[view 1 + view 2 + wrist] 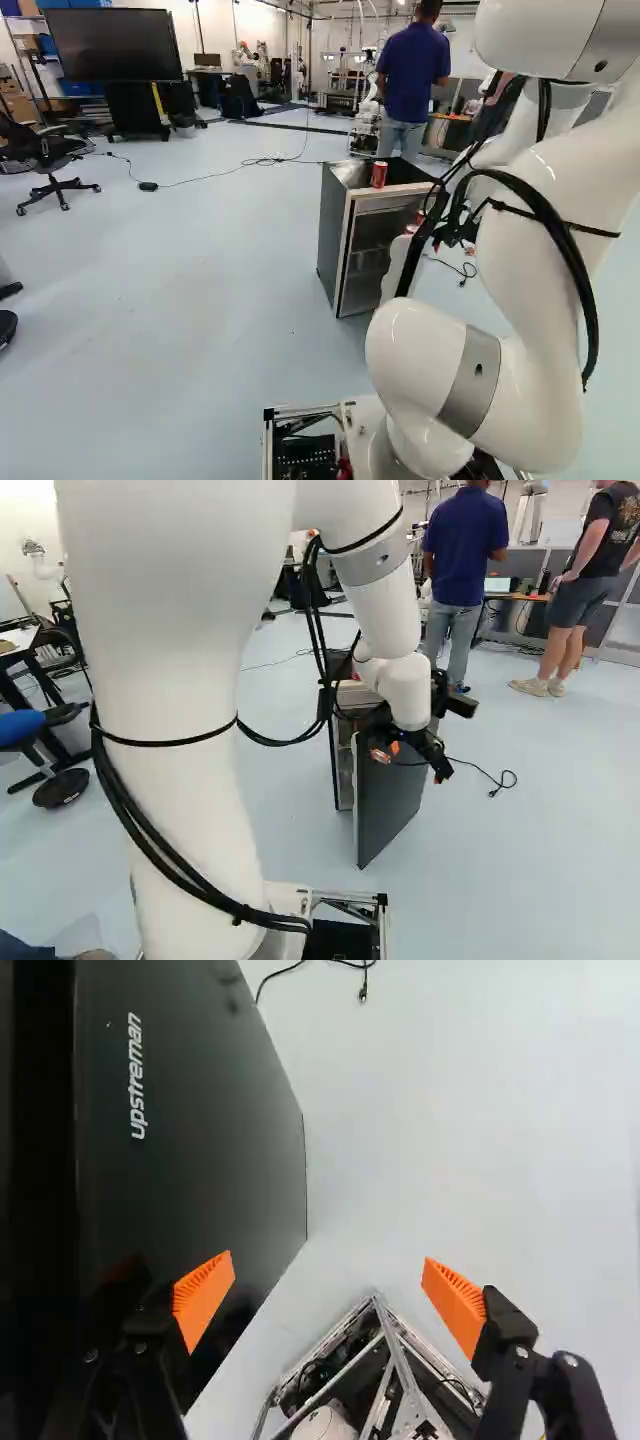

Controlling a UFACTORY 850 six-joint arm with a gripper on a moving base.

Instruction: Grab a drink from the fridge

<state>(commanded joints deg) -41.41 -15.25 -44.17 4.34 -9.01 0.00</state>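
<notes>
In the right base view my gripper [417,764] hangs beside the fridge's open door [392,815]. In the wrist view the gripper [328,1285] is open, its orange pads wide apart with nothing between them. One finger stands in front of the door's dark outer face [200,1140]; the other is over the floor. The small fridge [335,230] stands ahead in the left base view, its front open and the inside partly hidden by the arm. A red drink can [379,174] stands upright on top. More red shows near the door [415,220], partly covered.
Part of the base's metal frame [385,1360] shows below the gripper in the wrist view. A black cable [495,780] lies on the floor beyond the door. An office chair [50,165] and a large screen [115,45] stand farther off in the left base view.
</notes>
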